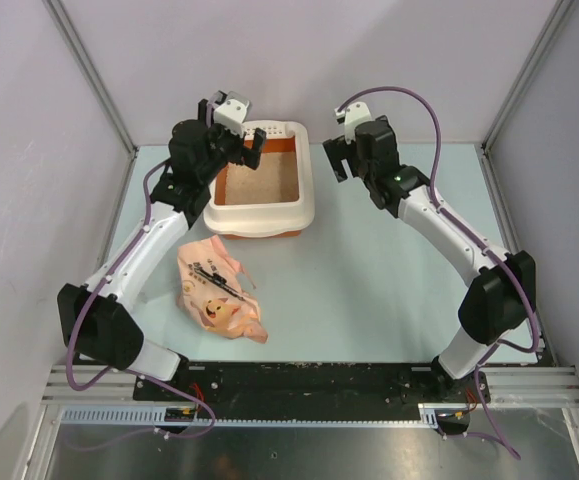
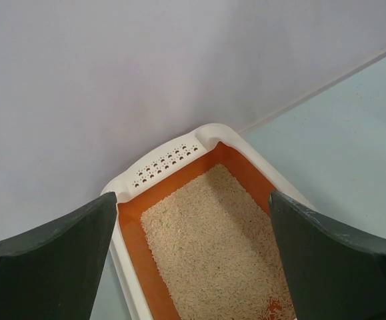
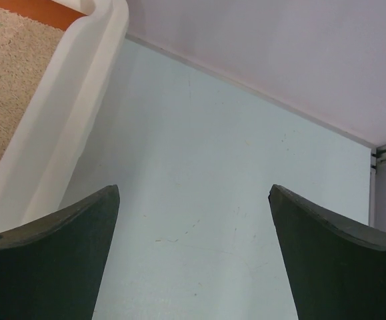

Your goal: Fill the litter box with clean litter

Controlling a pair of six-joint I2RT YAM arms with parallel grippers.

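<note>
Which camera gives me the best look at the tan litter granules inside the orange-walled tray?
Left wrist: it looks down into the cream-rimmed orange plastic litter box, the tan granules large and sharp. Top external shows them small, partly behind the left arm. Right wrist catches only a corner patch.

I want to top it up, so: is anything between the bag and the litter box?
Nothing lies on the table between the bag and the litter box. The open left gripper hangs over the box's far left part, though, and might crowd a pour there.
</note>
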